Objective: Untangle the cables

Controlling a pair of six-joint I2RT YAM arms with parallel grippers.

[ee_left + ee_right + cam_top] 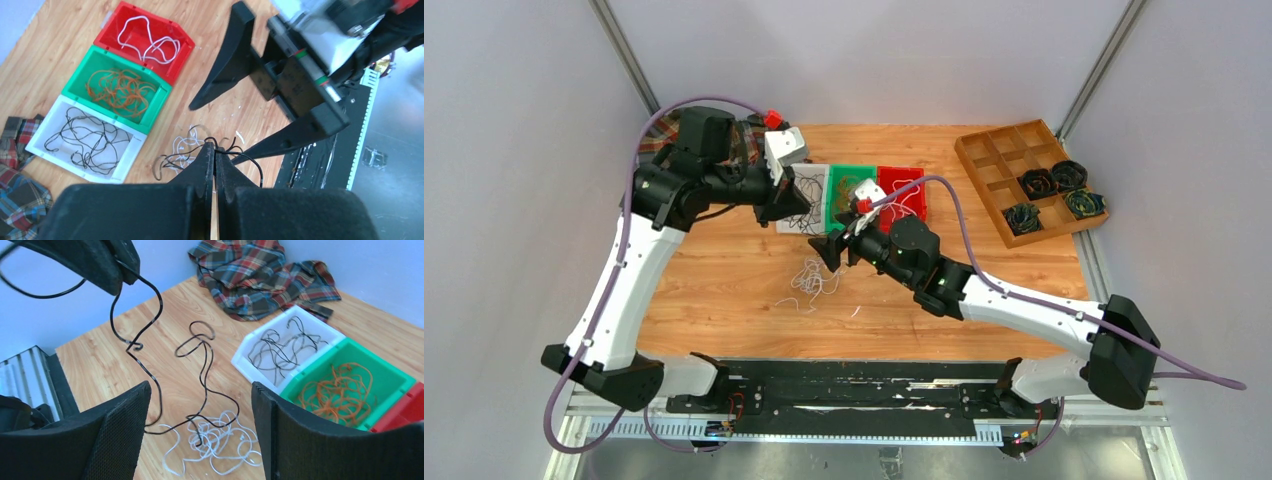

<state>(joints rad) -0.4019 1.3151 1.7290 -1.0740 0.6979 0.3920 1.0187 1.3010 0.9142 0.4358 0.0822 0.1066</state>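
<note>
The left claw (216,150) is pinched shut on a black cable (159,310) and holds it up off the desk (95,365). The strand hangs in kinks above a loose heap of white cables (220,442) on the wood, with its lower end free in the air. The right claw (200,387) hovers high above that heap, jaws wide apart, gripping nothing. Beyond sit three bins in a row: the white bin (252,374) holding black strands (280,347), the green bin (385,367) holding orange strands (340,385), and the red bin (405,410) beside it.

Right end effector (200,386) agape, black cable (161,307) hanging from left end effector (112,275), white cables (220,440) below
</note>
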